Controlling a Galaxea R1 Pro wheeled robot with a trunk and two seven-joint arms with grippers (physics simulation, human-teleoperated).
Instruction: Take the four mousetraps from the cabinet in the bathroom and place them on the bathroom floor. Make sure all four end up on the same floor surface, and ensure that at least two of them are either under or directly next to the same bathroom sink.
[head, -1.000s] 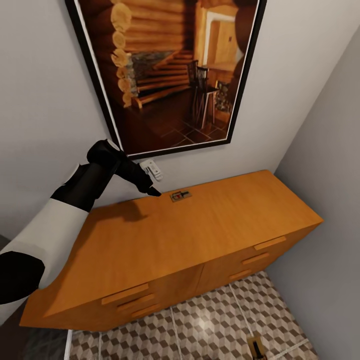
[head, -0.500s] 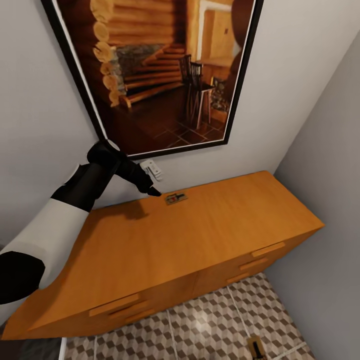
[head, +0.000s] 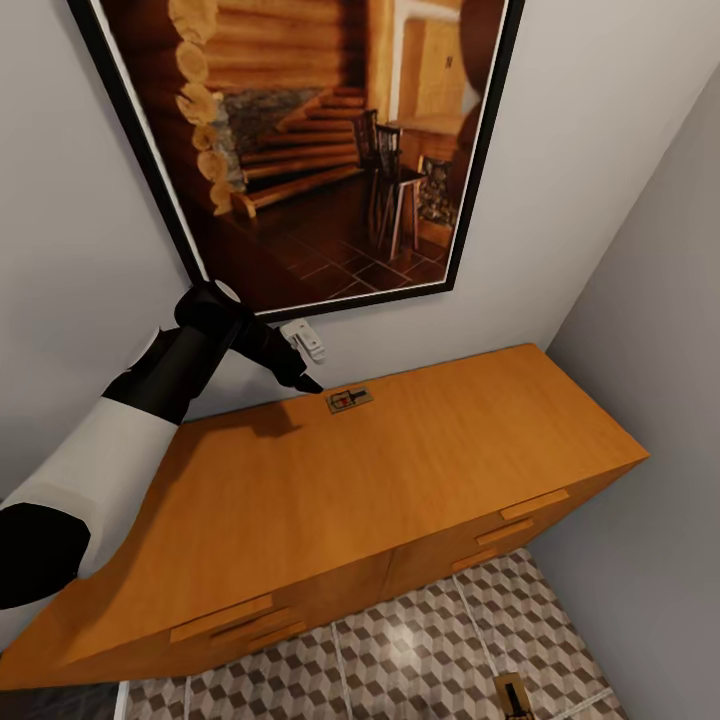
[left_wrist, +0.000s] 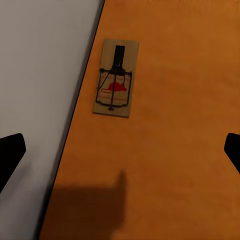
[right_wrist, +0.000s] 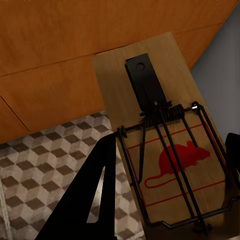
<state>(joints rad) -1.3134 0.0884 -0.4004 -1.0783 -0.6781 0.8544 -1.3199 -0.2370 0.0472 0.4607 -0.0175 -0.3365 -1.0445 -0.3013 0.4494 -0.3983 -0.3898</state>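
Note:
One mousetrap (head: 349, 400) (left_wrist: 116, 77), a tan wooden rectangle with black wire and a red spot, lies flat on the orange-brown cabinet (head: 400, 470) top, close to the wall. My left gripper (head: 305, 383) (left_wrist: 120, 155) hovers just short of it, open, with its dark fingertips (left_wrist: 10, 156) spread wide and nothing between them. A second mousetrap (right_wrist: 167, 150) (head: 512, 695) sits low in front of the cabinet over the cube-patterned bathroom floor (head: 400, 650) (right_wrist: 45, 165). My right gripper (right_wrist: 170, 142) is shut on it. The sink is out of view.
A large black-framed picture (head: 320, 150) hangs on the wall above the cabinet. A grey side wall (head: 650, 300) closes in the cabinet's right end. Drawer fronts with bar handles (head: 534, 503) face the tiled floor.
The whole head picture has shifted a little, so the camera moved. The left gripper stays just short of the mousetrap on the cabinet top.

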